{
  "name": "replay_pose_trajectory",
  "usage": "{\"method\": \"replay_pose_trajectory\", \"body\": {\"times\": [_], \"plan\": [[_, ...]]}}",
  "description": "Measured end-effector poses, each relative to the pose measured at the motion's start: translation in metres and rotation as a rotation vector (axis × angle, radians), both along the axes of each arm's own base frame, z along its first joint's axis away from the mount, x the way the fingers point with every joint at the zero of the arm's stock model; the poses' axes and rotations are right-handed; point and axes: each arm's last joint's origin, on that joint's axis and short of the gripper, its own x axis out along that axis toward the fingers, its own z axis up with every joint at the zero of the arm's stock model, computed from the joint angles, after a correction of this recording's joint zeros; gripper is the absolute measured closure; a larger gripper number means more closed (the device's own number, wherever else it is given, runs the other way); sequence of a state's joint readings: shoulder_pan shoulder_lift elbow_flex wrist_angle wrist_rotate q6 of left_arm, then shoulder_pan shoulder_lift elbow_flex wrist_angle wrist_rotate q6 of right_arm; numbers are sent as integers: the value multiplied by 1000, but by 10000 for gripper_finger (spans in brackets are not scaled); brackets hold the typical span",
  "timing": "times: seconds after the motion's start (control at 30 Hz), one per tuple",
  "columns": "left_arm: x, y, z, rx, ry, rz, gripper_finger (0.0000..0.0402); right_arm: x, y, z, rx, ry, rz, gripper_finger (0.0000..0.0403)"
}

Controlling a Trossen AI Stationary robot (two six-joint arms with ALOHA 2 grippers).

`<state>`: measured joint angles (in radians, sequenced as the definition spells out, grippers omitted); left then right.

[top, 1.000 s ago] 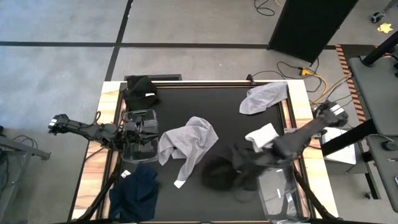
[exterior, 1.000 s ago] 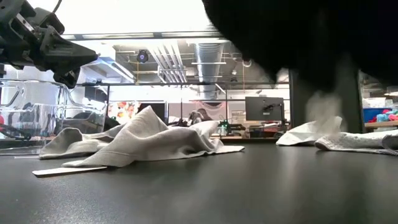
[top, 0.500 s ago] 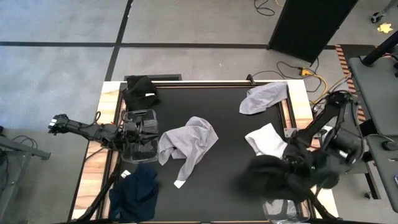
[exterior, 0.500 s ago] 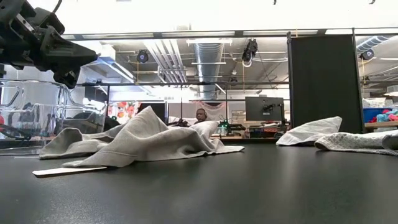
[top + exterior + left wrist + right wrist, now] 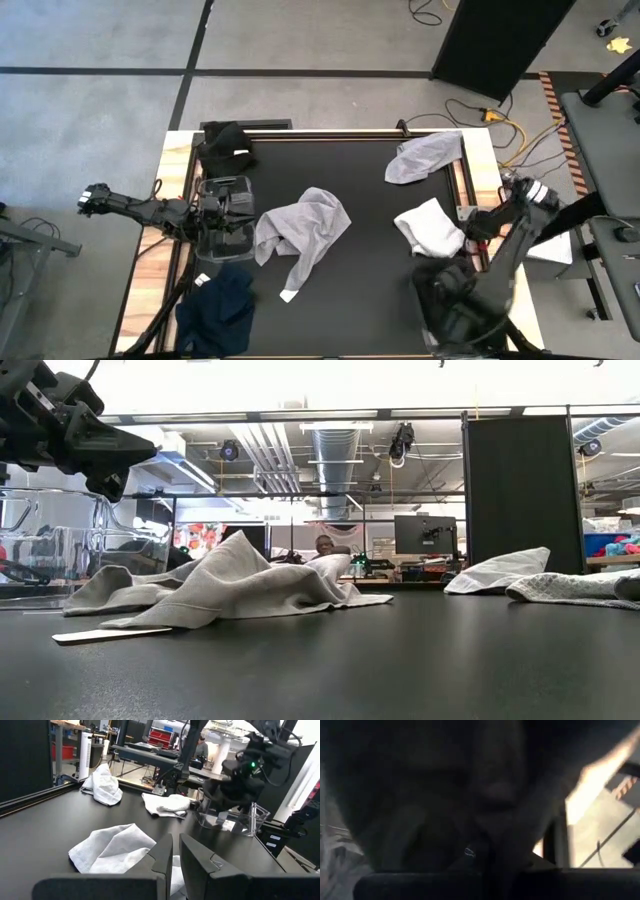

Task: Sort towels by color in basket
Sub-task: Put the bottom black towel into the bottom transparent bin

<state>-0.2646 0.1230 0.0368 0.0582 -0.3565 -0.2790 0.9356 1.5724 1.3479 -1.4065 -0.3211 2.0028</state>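
Spanning a wood-edged frame, black tabletop (image 5: 370, 180) on grey floor (image 5: 100, 100)

**Dark arms, blocky fingers**

Two matte black jointed arms, slim links between bulkier joints. At left of the high view, left arm (image 5: 140, 208) ending in a chunky black gripper (image 5: 228, 212); thin black cable along the link. At lower right, right arm (image 5: 515, 225) with a pale band near its upper joint. In the left wrist view, two flat, angular dark grey fingers (image 5: 162, 857), and a small green light on the far arm.
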Motion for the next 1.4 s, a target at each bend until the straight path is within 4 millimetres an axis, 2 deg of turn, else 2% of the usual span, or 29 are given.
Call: {"method": "replay_pose_trajectory", "body": {"times": [0.27,0.37,0.47,0.6,0.73,0.8,0.97,1.07,1.17,1.27,1.4], "plan": [[0,0,0,0,0,0,384,43,5,-38,144,-45,305,390],[0,0,0,0,0,0,384,49,13,-54,215,-70,501,390],[0,0,0,0,0,0,384,50,17,-69,232,-44,613,387],[0,0,0,0,-1,0,384,45,22,-79,255,-24,742,356],[0,0,0,0,0,0,384,37,27,-78,261,-21,815,297],[0,0,0,0,0,0,384,32,27,-70,259,-1,839,265],[0,0,0,0,0,0,384,20,20,-34,249,13,835,204],[0,0,0,0,-1,0,384,12,16,-14,256,-70,836,182],[0,0,0,0,0,0,384,1,15,-1,175,-178,905,171],[0,0,0,0,0,0,384,-12,16,2,117,-222,982,166],[0,0,0,0,0,0,384,-24,18,-19,120,-130,988,168]]}}
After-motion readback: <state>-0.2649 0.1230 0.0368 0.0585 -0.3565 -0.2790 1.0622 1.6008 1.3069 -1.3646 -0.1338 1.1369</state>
